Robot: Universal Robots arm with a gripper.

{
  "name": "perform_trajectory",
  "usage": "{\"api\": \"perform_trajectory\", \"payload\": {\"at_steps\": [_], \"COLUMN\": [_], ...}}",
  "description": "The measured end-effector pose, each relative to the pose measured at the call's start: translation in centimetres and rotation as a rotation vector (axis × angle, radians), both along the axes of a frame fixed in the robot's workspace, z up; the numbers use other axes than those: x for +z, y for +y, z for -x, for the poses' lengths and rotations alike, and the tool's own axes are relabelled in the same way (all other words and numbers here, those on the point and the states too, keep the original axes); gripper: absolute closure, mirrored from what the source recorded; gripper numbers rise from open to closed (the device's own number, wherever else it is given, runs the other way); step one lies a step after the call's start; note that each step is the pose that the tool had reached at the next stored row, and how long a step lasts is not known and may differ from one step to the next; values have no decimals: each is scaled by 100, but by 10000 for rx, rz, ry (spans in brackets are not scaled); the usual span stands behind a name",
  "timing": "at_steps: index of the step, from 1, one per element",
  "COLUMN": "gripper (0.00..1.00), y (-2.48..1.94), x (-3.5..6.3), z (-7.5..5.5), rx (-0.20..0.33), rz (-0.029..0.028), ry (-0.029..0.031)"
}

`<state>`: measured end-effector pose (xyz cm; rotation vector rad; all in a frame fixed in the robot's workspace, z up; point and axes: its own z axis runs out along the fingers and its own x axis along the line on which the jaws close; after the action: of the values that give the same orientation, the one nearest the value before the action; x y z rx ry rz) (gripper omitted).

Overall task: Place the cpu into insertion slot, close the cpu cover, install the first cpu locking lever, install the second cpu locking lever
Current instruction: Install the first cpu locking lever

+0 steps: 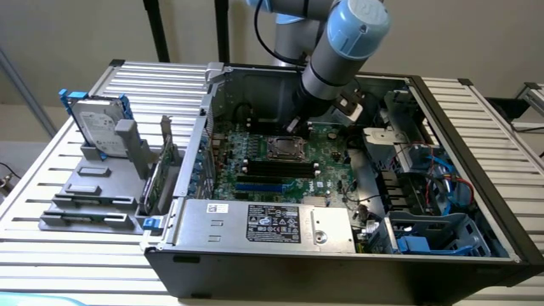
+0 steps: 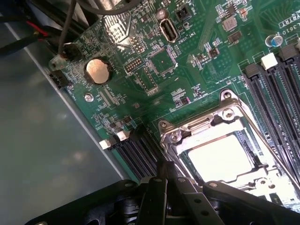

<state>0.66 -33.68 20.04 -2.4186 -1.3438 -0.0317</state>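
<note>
Inside the open computer case [image 1: 476,191] on the slatted desk [image 1: 51,191], the cpu [image 2: 220,157] lies flat in the insertion slot [image 2: 243,138] on the green motherboard [image 2: 187,70], its pale face upward. Square as it is, it shows no long axis; its edges run parallel to the socket's rim. The cpu cover [image 2: 206,129] lies closed around it, framing the chip in its window. The gripper [image 2: 161,187] hovers just beside the socket's corner, fingers pressed together, holding nothing.

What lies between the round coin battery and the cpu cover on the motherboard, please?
In the wrist view, between the coin battery and the cpu cover lies green motherboard carrying small chips and connectors; nothing loose sits there.
</note>
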Motion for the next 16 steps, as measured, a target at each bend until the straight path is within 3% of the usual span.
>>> {"api": "perform_trajectory", "payload": {"at_steps": [5,10,16], "gripper": [89,89,89], "y": [-30,-52,-54], "x": [34,49,54], "z": [53,187,201], "rx": [0,0,-1], "rz": [0,0,-32], "ry": [4,4,4]}}
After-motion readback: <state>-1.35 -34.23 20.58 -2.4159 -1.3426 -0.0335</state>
